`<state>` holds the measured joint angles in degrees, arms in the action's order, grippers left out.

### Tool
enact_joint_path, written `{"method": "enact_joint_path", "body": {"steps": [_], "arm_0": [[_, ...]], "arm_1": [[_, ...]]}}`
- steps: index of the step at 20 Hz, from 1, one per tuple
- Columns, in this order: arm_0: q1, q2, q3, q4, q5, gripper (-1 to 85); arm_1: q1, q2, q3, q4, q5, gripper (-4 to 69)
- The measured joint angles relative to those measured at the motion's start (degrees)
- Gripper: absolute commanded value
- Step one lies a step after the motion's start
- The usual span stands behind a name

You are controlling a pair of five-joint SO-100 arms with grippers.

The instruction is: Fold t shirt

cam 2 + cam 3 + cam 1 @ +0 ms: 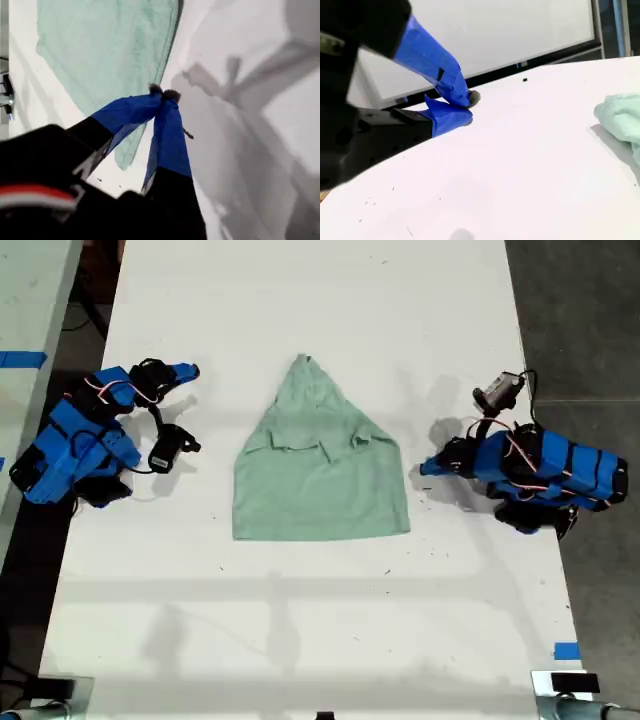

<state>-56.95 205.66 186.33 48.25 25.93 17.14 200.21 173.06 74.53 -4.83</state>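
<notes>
Both jaws pressed together, empty: my first gripper point(164, 94) near the t shirt point(320, 465) at the exterior view's right, my second gripper point(465, 106) well apart at its left. Shirt flat mid-table point(300, 620).

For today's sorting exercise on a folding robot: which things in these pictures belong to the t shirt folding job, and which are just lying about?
Belongs to the job:
the t shirt, partly folded
my first gripper, shut
my second gripper, shut
the table

Just lying about:
blue tape at the table's edge, exterior view's lower right
blue tape strip on the neighbouring surface, exterior view's left
</notes>
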Motion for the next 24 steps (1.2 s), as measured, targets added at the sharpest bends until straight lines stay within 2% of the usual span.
{"method": "enact_joint_path", "body": {"steps": [2,3,5,6,10,12,15,17,19,20,21,22,24], "arm_0": [[0.0,0.0,0.0,0.0,0.0,-0.3],[0.0,0.0,0.0,0.0,0.0,-0.3],[0.0,0.0,0.0,0.0,0.0,-0.3],[0.0,0.0,0.0,0.0,0.0,-0.3],[0.0,0.0,0.0,0.0,0.0,-0.2],[0.0,0.0,0.0,0.0,0.0,-0.2],[0.0,0.0,0.0,0.0,0.0,-0.1],[0.0,0.0,0.0,0.0,0.0,-0.1],[0.0,0.0,0.0,0.0,0.0,-0.1],[0.0,0.0,0.0,0.0,0.0,-0.1],[0.0,0.0,0.0,0.0,0.0,-0.1],[0.0,0.0,0.0,0.0,0.0,-0.1],[0.0,0.0,0.0,0.0,0.0,-0.1]], "arm_1": [[-6.9,-3.0,-3.1,-0.2,3.4,1.9],[-8.3,-7.0,-5.2,-1.4,4.5,6.6],[-12.5,-18.9,-10.4,-5.5,6.5,27.4],[-13.9,-25.8,-13.2,-7.7,7.6,30.1],[-14.8,-49.9,-18.1,-17.7,9.1,31.2],[-11.3,-56.6,-18.1,-22.1,7.6,31.4],[-5.4,-61.4,-18.2,-24.7,3.1,23.2],[-3.3,-63.3,-18.3,-27.7,0.5,26.2],[-2.3,-68.9,-20.7,-30.7,-0.8,23.8],[-2.2,-73.4,-23.4,-31.9,-1.2,20.0],[-2.1,-78.2,-26.5,-32.6,-1.6,8.6],[-2.1,-82.2,-29.8,-32.6,-1.8,0.9],[-2.5,-85.4,-33.1,-32.7,-1.9,1.1]]}}
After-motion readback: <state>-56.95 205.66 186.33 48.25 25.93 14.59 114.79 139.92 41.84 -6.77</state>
